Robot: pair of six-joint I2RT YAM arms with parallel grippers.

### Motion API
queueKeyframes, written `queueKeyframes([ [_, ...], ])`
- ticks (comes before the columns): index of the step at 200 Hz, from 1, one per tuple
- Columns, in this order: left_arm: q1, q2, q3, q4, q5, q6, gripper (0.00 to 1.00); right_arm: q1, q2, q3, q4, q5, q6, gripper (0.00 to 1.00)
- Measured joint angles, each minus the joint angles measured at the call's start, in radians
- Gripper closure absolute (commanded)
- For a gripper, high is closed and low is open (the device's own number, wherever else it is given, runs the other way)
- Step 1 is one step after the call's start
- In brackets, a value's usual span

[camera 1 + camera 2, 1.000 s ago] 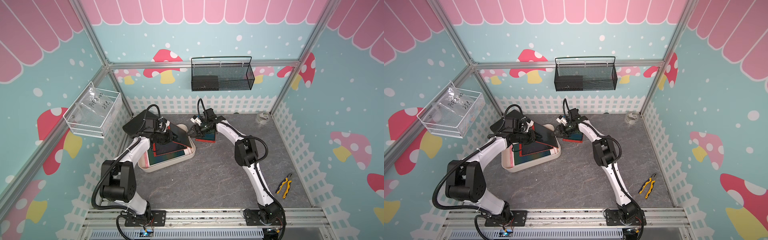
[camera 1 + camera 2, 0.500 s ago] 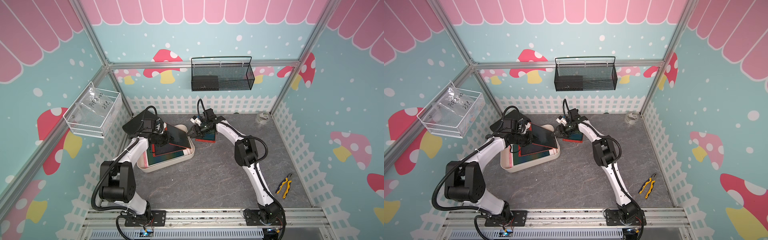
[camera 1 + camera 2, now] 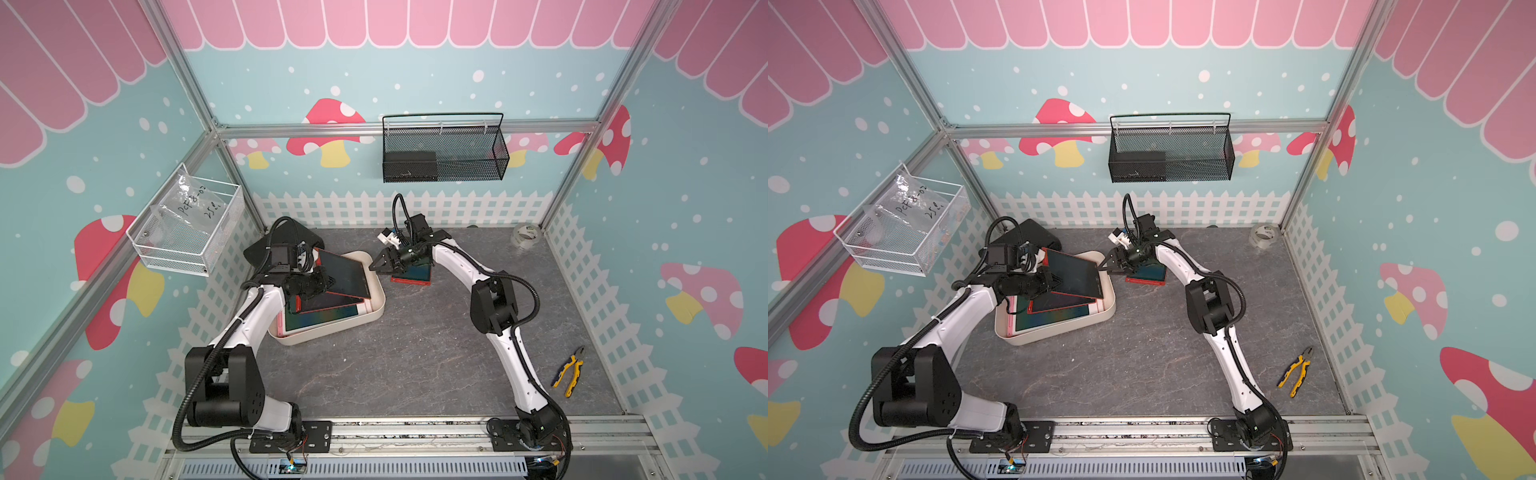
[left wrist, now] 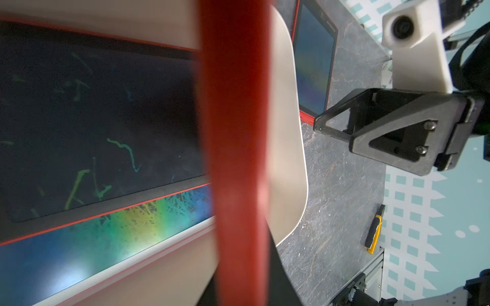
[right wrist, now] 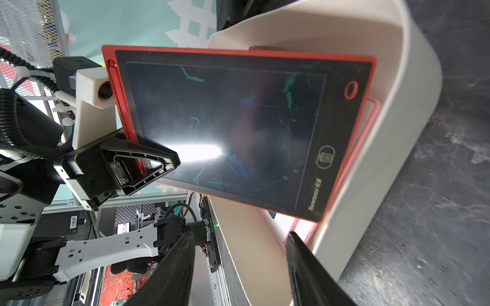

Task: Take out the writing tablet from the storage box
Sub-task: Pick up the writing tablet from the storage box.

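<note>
The left hand (image 3: 319,283) clamps a red writing tablet (image 3: 343,272), tilted over the cream storage box (image 3: 332,334) at the bench's (image 3: 415,353) left edge; the right hand (image 3: 374,267), jaws apart, hovers beside the box.

Writing tablet (image 3: 344,275): red frame, dark screen w/ faint green scribbles, red ring button at one end. Tilted, lifted above storage box (image 3: 332,335), pinched at end opp. the button by left hand (image 5: 172,161). Box: cream-white, shallow, rounded corners, sits on grey surface (image 3: 415,353); red + pink tablets lie flat inside.
</note>
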Motion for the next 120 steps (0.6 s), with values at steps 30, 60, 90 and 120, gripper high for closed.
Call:
queueKeyframes([
  [30,0.027,-0.037,0.006,-0.027,-0.018,-0.020,1.00,-0.005,-0.016,0.000,-0.002,0.017,-0.002,0.42],
  [60,0.039,-0.042,0.050,-0.050,-0.020,-0.080,0.99,-0.011,-0.035,-0.005,-0.013,0.050,0.017,0.42],
  [90,0.040,-0.065,0.117,-0.043,-0.016,-0.173,0.97,-0.018,-0.096,-0.033,-0.007,0.077,0.073,0.42],
  [120,0.034,-0.071,0.175,-0.007,0.000,-0.279,0.96,-0.021,-0.235,-0.205,0.109,0.079,0.188,0.44],
])
